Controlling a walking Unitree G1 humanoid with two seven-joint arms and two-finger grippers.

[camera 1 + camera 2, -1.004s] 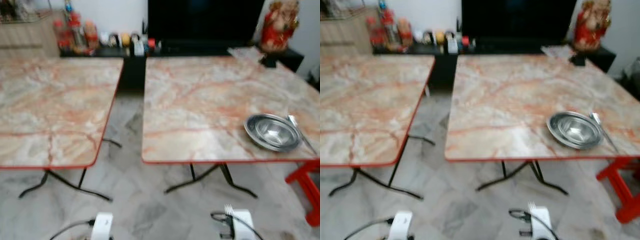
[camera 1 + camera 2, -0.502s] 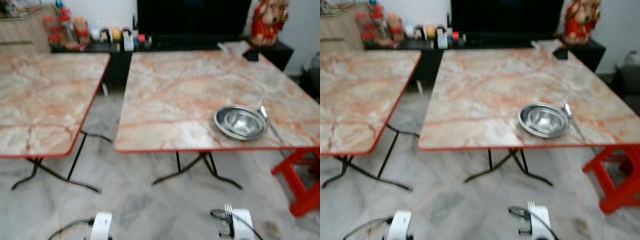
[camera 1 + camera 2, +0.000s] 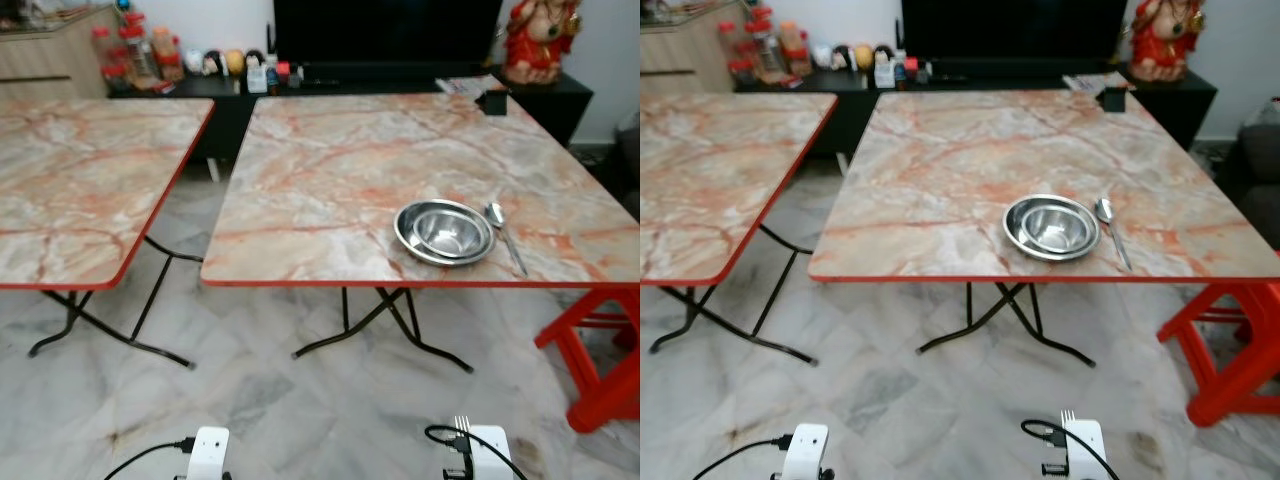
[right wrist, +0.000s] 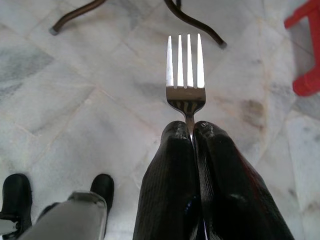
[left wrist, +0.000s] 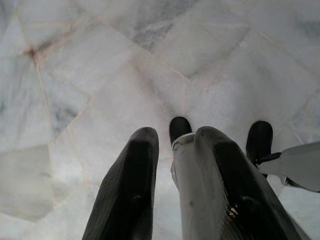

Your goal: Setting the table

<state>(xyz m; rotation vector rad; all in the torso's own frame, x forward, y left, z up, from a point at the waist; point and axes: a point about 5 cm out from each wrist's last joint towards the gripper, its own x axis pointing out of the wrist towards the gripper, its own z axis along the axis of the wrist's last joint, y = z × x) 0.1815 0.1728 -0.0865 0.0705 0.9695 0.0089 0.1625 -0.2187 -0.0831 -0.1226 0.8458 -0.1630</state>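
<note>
Right wrist view shows my right gripper (image 4: 192, 131) fingers pinched on the fork (image 4: 185, 70), left gripper (image 5: 172, 145) slightly parted and empty, while the table (image 3: 330, 190) with bowl (image 3: 444, 231) and spoon (image 3: 503, 231) has moved slightly farther away, and placement beside the bowl comes next.

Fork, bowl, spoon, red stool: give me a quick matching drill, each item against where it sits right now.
Things:
1. fork
2. steel bowl
3. spoon
4. red stool

Places:
A. on the table, just right of the bowl
B. on the floor beside the table's right end
C. pinched in the right claw, tines pointing out over the floor
D. near the table's front edge, toward its right side

Pairs: 1-C, 2-D, 3-A, 4-B
</note>
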